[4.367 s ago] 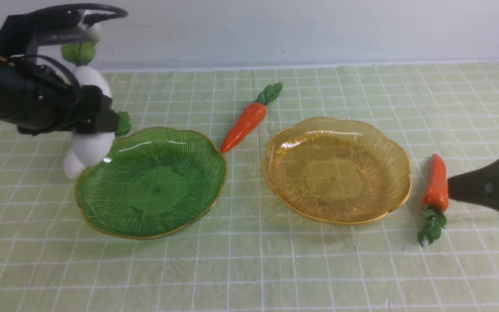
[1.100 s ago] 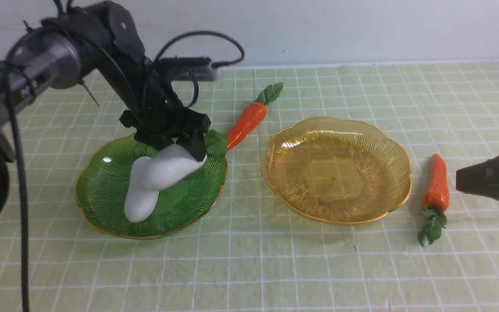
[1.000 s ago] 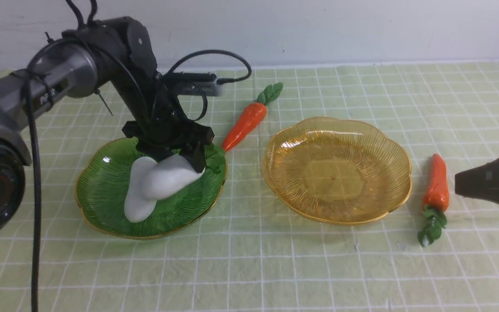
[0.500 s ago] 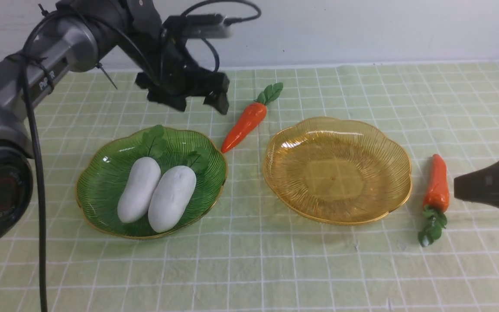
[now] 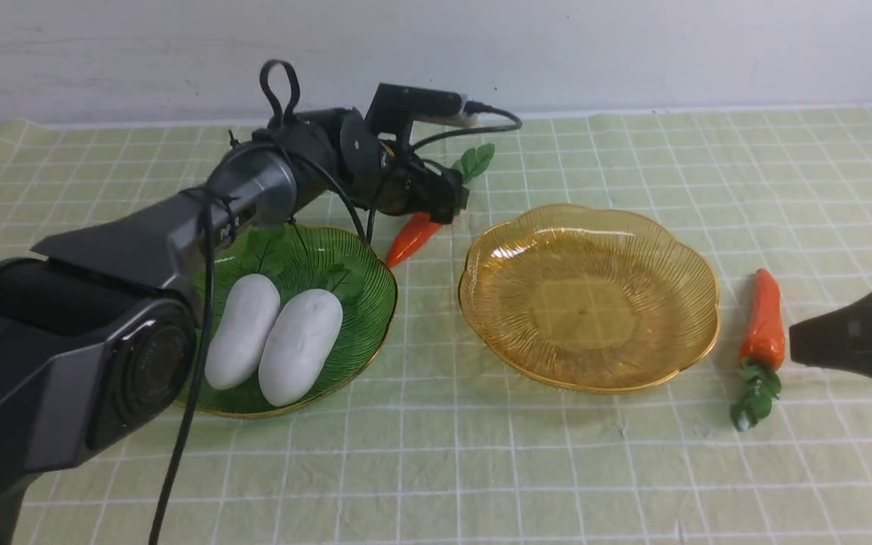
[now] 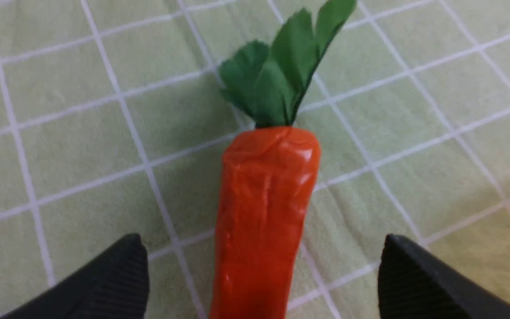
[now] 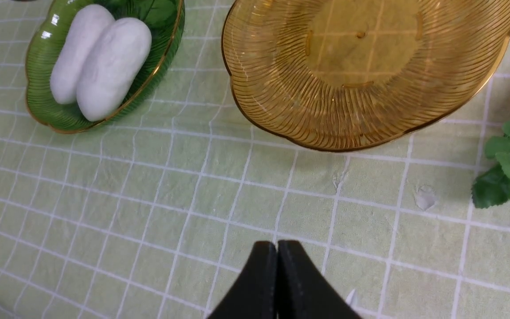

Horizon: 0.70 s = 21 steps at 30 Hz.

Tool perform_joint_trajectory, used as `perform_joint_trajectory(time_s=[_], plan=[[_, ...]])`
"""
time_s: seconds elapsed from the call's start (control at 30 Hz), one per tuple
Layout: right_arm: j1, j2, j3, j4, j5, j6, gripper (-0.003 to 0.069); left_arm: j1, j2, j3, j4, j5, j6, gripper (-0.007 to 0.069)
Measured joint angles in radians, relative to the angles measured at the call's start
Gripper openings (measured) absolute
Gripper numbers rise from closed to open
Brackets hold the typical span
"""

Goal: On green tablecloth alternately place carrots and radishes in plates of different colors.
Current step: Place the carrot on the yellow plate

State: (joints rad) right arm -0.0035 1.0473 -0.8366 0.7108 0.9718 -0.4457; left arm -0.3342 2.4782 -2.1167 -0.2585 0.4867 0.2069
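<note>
- The pale yellow-green tablecloth (image 5: 481,469) with its thin white grid ran back to a pale wall (image 5: 633,53). Its far left corner showed in the front view, and a broad bare stretch lay on the near side of both plates.
- A narrow strip of bare cloth separated the translucent green ribbed plate (image 5: 372,299) from the translucent amber ribbed plate (image 5: 678,303), each with a scalloped gold rim.
- The green plate held 2 matte white oblong radishes (image 5: 300,346), side by side and touching, with their leaves toward the far rim. The cloth's grid lines showed through the amber plate's bare floor.
- 1 glossy orange carrot (image 5: 409,238) lay on the cloth behind that strip, its tip just beside the green plate's rim and its leaves toward the wall. The left gripper (image 5: 450,203) sat low over its thick end and hid the middle of it in the front view.
- Only the left wrist view showed that gripper's 2 black ribbed fingers (image 6: 117,274). They were spread wide, 1 on each side of the carrot and apart from it — gripping nothing.
- The second orange carrot (image 5: 763,318) lay just beside the amber plate's right rim, leaves toward the near side, between that rim and the right gripper (image 5: 793,342). The gripper did not touch it.
- The right wrist view showed that gripper's fingers (image 7: 264,283) pressed together over bare cloth — holding nothing. Only the leaves and a sliver of orange from the second carrot were visible at the frame's edge.
</note>
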Motion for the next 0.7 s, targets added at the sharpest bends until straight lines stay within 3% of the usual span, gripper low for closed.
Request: perform_joint_trajectory(time_s=[0.13,0.27,0.3,0.57,0.7], plan=[[0.000,0.000,0.000,0.000,0.002,-0.001,-0.0015,0.000,0.037,0.000,-0.016,0.012,0.002,0.0545],[0.000,0.000,0.000,0.000,0.002,-0.001,-0.0015,0.001,0.037,-0.011,-0.023,0.038,0.008,0.0220],[0.000,0.000,0.000,0.000,0.000,-0.001,-0.0015,0.001,0.037,-0.022,-0.027,0.058,0.008,0.0195],[0.000,0.000,0.000,-0.022,-0.055,0.024,-0.0015,-0.005,-0.087,-0.175,-0.048,0.281,-0.013,0.0217],[-0.016,0.035,-0.059,-0.145,-0.089,0.181,-0.0015,-0.009,-0.225,-0.237,-0.146,0.494,-0.059,0.0217]])
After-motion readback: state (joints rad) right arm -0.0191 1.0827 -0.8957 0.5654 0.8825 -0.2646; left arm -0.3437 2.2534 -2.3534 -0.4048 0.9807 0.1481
